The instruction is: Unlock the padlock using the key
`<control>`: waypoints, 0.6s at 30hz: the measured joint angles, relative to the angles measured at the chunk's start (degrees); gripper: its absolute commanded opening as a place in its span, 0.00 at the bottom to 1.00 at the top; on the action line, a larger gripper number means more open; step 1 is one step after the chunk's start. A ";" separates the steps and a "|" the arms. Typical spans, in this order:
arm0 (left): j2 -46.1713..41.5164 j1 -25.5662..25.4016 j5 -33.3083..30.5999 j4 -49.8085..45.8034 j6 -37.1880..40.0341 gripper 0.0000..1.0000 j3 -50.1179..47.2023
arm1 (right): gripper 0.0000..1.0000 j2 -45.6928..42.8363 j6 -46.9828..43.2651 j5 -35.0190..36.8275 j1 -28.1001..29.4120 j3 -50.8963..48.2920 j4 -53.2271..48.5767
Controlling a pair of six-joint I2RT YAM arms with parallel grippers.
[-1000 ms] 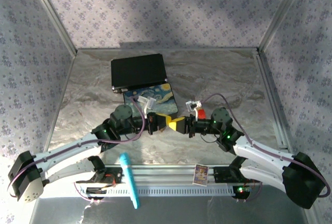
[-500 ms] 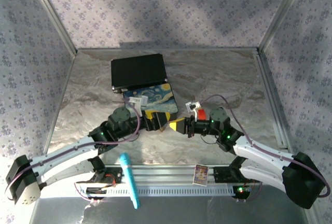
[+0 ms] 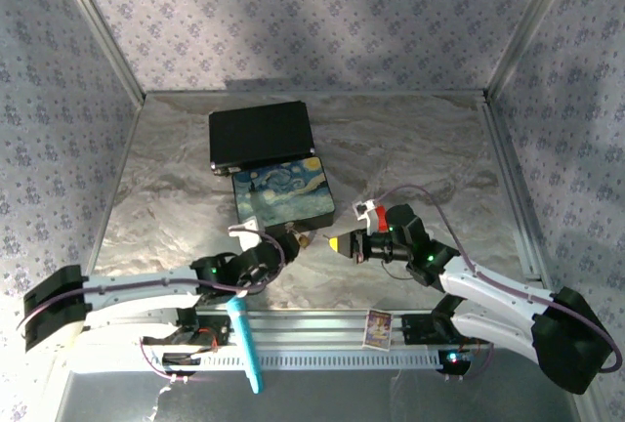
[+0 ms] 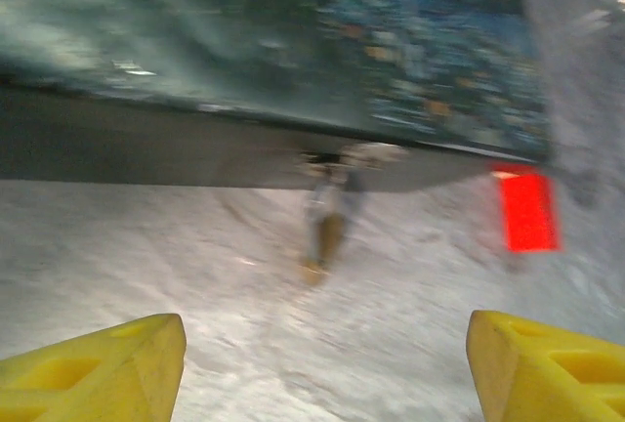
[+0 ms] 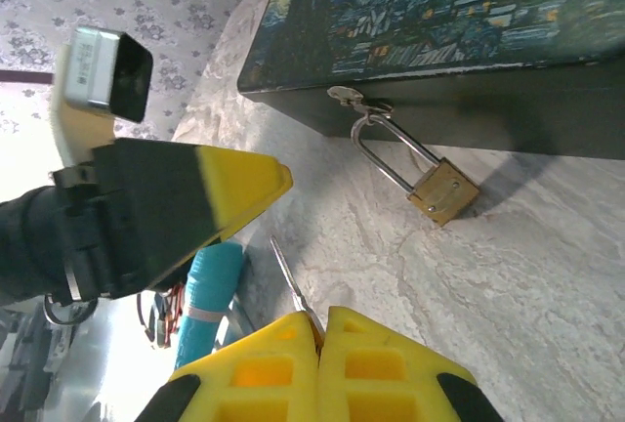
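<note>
Two grippers flank the small brass, silver-shackled padlock (image 5: 444, 190). It hangs from the latch on the near wall of the night-sky-painted tin box (image 5: 439, 2), and its long axis slants outward onto the grey marbled table (image 5: 547, 275). The left gripper (image 4: 322, 363) stands wide apart and empty, with the padlock straight ahead. The right gripper (image 5: 317, 329) is clamped on the thin silvery-shafted key (image 5: 286, 280). The key's tip points aside from the padlock's base, so realignment appears necessary. Clearance is tight.
</note>
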 measured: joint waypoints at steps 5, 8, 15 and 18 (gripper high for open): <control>11.28 0.04 -1.57 -6.97 -2.75 0.77 8.94 | 0.00 -0.07 -0.39 0.72 0.00 -0.13 -1.29; 16.61 0.17 -1.33 -6.91 -2.82 0.77 12.96 | 0.00 -0.22 -0.42 1.14 0.00 -0.31 -1.88; 27.36 2.16 0.63 -10.82 -4.17 0.76 19.28 | 0.00 -1.84 -0.42 1.53 -0.07 -1.31 -2.40; 29.97 2.91 0.98 -11.26 -4.70 0.76 20.13 | 0.00 -2.73 -0.39 1.55 -0.28 -1.95 -2.51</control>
